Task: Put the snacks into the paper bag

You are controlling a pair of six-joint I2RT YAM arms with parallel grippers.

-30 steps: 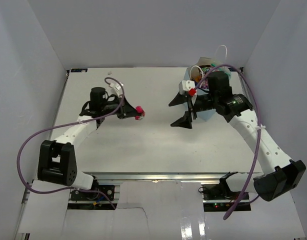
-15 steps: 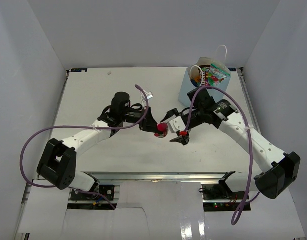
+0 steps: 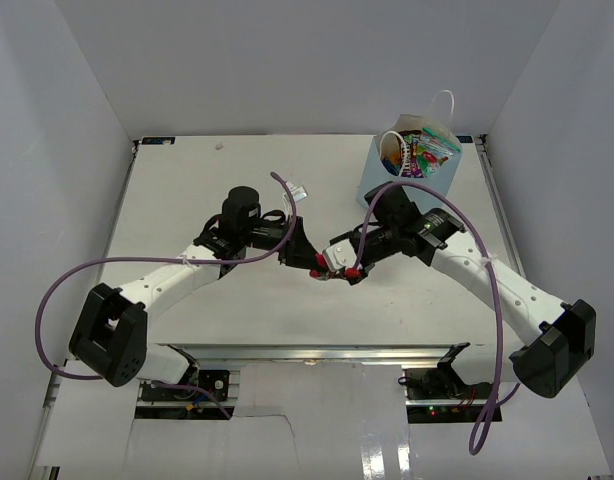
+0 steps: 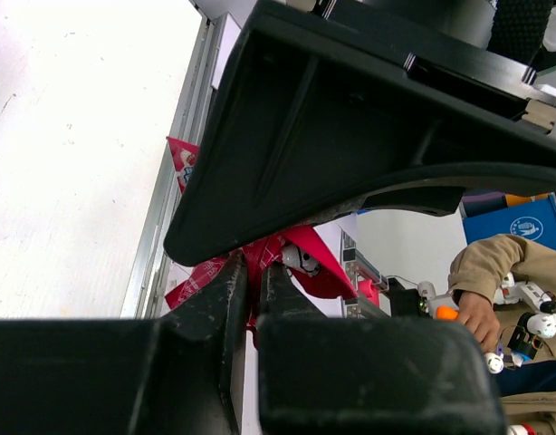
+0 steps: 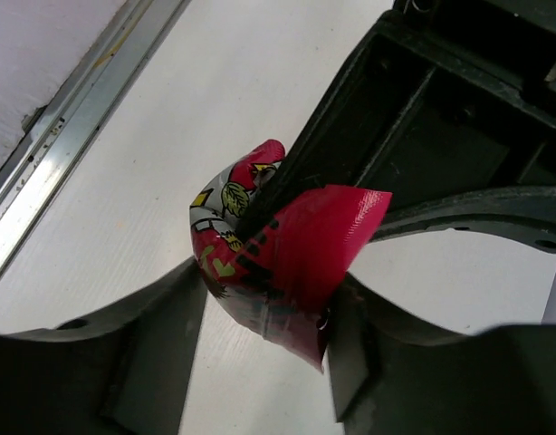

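Observation:
A tiny red-pink wrapper (image 3: 323,266) hangs over the middle of the table between both grippers. My left gripper (image 3: 309,261) pinches one edge of the wrapper (image 4: 307,261) between nearly closed fingers (image 4: 231,288). My right gripper (image 3: 341,269) comes from the right, and its two fingers (image 5: 178,308) press the wrapper (image 5: 287,245) on both sides. The light blue paper bag (image 3: 373,186) stands upright at the back right, with several colourful snacks (image 3: 423,150) showing in its open top and a white rope handle above.
White enclosure walls surround the table (image 3: 187,180). A metal rail (image 3: 317,352) runs along the near edge by the arm bases. Purple cables (image 3: 67,280) loop off both arms. The paper bag stands just behind the right arm's wrist.
The left gripper carried the wrapper right to the table's middle. The right gripper swung down from the bag to meet it and closed its wide-open jaws around the wrapper.

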